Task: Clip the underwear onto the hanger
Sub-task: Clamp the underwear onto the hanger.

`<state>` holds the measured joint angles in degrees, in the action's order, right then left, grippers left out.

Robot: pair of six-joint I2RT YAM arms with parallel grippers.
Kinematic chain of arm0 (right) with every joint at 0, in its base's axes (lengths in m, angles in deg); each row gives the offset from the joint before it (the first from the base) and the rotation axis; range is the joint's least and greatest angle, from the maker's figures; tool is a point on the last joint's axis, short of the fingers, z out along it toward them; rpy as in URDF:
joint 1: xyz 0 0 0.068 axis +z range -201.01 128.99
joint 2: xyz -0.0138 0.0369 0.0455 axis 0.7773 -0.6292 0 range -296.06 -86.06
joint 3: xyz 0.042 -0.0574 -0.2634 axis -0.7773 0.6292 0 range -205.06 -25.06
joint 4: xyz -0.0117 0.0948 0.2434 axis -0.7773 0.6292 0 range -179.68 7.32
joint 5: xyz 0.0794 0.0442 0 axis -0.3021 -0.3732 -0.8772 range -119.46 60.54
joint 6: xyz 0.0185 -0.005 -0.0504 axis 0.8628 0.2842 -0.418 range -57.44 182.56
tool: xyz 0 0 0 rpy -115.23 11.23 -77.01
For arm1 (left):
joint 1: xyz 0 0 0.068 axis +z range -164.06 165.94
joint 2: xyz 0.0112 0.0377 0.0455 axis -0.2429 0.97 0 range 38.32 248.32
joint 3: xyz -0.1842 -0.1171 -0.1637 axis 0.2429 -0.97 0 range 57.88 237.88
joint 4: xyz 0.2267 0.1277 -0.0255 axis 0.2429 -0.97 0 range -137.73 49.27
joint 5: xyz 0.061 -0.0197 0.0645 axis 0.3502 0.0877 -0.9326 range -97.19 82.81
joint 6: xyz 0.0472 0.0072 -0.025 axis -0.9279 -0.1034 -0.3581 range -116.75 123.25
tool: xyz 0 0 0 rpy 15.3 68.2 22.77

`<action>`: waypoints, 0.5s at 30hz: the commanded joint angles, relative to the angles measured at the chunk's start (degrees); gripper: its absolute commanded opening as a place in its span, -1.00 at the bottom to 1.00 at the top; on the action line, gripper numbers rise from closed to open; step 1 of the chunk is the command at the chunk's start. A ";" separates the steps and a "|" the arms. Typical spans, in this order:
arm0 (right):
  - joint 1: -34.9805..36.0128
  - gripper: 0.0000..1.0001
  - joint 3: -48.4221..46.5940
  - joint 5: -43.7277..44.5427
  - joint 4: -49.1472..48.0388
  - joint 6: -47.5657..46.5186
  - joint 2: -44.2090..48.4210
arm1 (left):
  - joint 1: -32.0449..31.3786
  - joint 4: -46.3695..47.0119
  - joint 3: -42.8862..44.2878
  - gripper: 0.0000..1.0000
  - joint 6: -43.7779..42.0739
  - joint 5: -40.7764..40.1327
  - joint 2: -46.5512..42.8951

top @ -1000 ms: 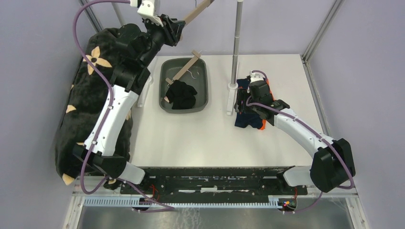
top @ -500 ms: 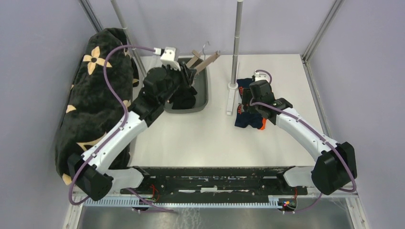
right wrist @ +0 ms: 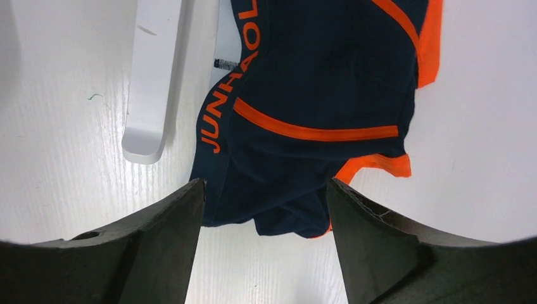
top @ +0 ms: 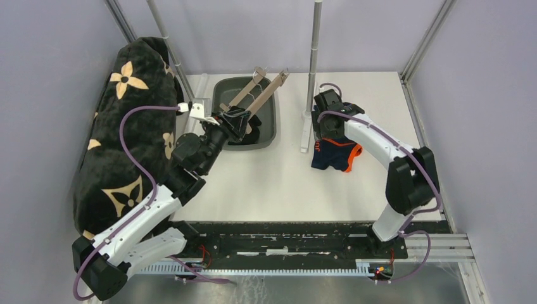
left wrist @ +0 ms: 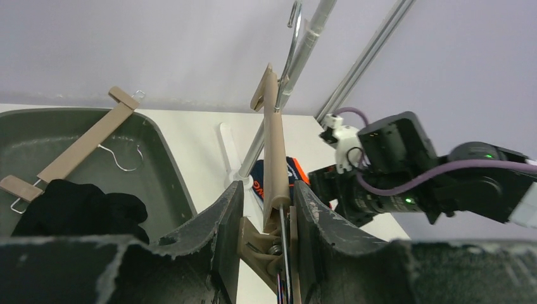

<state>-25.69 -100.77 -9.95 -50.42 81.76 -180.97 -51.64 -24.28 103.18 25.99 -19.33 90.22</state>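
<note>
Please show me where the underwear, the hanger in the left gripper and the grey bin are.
underwear (right wrist: pixel 316 88), right wrist view, navy cloth above the orange stripe
hanger (left wrist: pixel 274 145), left wrist view, middle of the wooden bar
bin (top: pixel 229 92), top view, bare floor at its far left

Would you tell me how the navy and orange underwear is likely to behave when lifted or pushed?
The underwear lies crumpled in soft folds, so it would probably sag limply from a pinch. It looks thin, so likely light. On the smooth white table, a push may bunch it rather than slide it whole.
</note>
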 commanded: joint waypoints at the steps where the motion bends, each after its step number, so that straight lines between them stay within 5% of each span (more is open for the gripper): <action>1: -0.32 0.62 -7.00 -1.93 3.90 -6.62 -5.76 | -0.38 6.68 -2.50 -0.94 4.21 -1.51 -2.22; 6: -1.45 0.80 -11.77 -5.10 5.78 -12.33 -11.13 | -0.47 6.76 -5.27 -0.94 5.22 -1.87 -4.42; 15: -6.12 0.79 -15.14 -15.57 5.34 -19.04 -16.49 | -0.57 6.73 -7.46 -0.94 6.14 -1.74 -5.70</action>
<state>-29.86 -113.16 -19.81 -44.84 67.31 -196.09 -51.93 -22.53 95.66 29.55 -20.44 85.74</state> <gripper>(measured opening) 0.898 0.393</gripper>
